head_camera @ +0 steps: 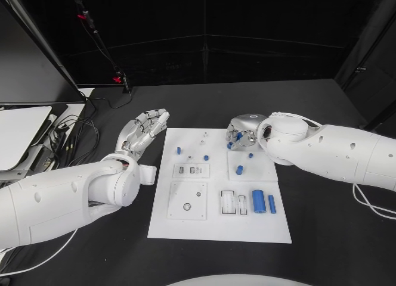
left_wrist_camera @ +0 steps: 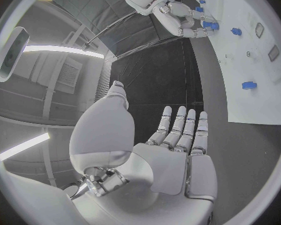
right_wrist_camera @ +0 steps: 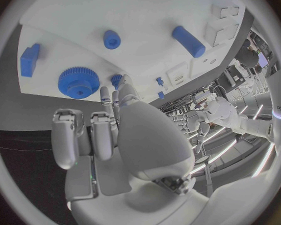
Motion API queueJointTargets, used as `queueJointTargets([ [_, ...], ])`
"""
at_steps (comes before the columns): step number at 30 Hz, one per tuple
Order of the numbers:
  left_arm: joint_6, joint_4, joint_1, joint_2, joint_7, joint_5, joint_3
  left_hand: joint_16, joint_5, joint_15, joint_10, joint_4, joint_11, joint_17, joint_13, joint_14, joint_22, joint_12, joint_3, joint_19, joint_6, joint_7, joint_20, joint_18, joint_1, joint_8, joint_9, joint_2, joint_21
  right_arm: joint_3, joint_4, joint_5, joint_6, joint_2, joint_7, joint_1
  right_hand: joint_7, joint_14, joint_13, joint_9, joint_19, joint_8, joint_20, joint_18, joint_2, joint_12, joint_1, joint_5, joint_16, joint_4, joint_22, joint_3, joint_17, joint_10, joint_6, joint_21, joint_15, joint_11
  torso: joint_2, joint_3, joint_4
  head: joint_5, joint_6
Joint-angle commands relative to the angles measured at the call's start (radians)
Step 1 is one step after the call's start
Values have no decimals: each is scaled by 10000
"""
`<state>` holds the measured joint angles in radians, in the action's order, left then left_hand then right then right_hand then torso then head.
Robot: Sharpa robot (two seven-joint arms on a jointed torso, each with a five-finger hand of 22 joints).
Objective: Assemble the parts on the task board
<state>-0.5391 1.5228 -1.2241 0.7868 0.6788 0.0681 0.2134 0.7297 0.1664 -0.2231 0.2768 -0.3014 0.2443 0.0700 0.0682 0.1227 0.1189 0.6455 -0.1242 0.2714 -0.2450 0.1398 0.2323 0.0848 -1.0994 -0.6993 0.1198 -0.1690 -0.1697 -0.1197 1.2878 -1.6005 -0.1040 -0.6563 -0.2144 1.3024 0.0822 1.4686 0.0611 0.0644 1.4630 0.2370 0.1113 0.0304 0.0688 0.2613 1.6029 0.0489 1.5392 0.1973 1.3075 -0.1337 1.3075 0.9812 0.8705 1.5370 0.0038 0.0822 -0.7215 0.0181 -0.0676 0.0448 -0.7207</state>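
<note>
The white task board (head_camera: 219, 223) lies in the middle of the table. My left hand (head_camera: 145, 130) hovers open beside its far left corner, fingers straight (left_wrist_camera: 181, 130), holding nothing. My right hand (head_camera: 247, 129) is over the board's far right corner. In the right wrist view its fingertips (right_wrist_camera: 108, 96) reach a small blue part (right_wrist_camera: 117, 79) next to a large blue gear (right_wrist_camera: 78, 81); a grip on it cannot be made out. A blue block (right_wrist_camera: 29, 59), a short blue cylinder (right_wrist_camera: 112, 39) and a longer one (right_wrist_camera: 188, 41) lie nearby. Two blue cylinders (head_camera: 259, 201) lie at the board's near right.
A small blue part (head_camera: 239, 170) sits mid-board right, with tiny blue pegs (head_camera: 206, 158) further left. Cables (head_camera: 73, 140) and a white device (head_camera: 13, 134) lie at the table's left edge. Black table surrounds the board.
</note>
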Motion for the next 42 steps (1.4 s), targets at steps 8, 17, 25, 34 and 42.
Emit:
queueJointTargets([
  [8,83,-16,-20,-9,3586,-19,-10,81,-73,-66,-22,10,81,-26,-14,-21,27,77,188,-48,45,1537,22,-87,-28,-97,-58,284,-90,2,-201,-156,294,234,-32,-23,2,701,-2,10,427,-164,56,-51,41,-189,191,-15,-66,110,1628,90,888,226,128,-54,54,-20,42,-1,17,-26,-72],
  [17,108,3,-20,12,3570,-19,-10,128,-64,-73,-40,21,85,-36,-19,-38,39,124,394,-82,49,1540,31,-87,-65,-152,-119,603,-121,1,-218,-157,516,362,-399,-74,93,681,-3,19,388,-288,7,-36,49,-393,268,-17,-99,227,1574,127,783,398,258,-80,-20,-89,70,-4,16,-55,-141],
  [25,103,-14,-20,22,3565,-19,-10,136,-58,-73,-42,23,84,-36,-19,-40,42,133,418,-86,46,1540,31,-86,-68,-161,-128,639,-128,1,-267,-157,614,429,-562,-81,186,685,10,79,372,-221,-63,-29,215,-483,446,-15,-106,324,1550,268,791,792,712,-93,-107,-207,83,-4,21,-76,-174],
  [34,96,-14,-20,30,3551,-19,-10,146,-51,-73,-42,26,86,-37,-19,-42,45,143,444,-91,43,1542,31,-86,-72,-173,-139,678,-135,0,-198,-168,-500,378,-372,-93,228,690,-12,162,369,-12,-153,-28,326,-614,872,-12,-119,325,1542,514,785,1588,1573,-102,-172,-292,97,-5,15,-93,-185],
  [42,93,-17,-21,28,3530,-19,-10,157,-22,-78,-42,27,90,-38,-19,-43,49,155,471,-95,40,1544,35,-86,-81,-183,-152,714,-144,1,-151,360,-2866,324,203,-100,260,635,-14,99,279,-174,-133,7,194,-962,977,-10,-211,455,1398,553,482,1757,1680,-169,-138,-233,110,-10,17,-115,-179],
])
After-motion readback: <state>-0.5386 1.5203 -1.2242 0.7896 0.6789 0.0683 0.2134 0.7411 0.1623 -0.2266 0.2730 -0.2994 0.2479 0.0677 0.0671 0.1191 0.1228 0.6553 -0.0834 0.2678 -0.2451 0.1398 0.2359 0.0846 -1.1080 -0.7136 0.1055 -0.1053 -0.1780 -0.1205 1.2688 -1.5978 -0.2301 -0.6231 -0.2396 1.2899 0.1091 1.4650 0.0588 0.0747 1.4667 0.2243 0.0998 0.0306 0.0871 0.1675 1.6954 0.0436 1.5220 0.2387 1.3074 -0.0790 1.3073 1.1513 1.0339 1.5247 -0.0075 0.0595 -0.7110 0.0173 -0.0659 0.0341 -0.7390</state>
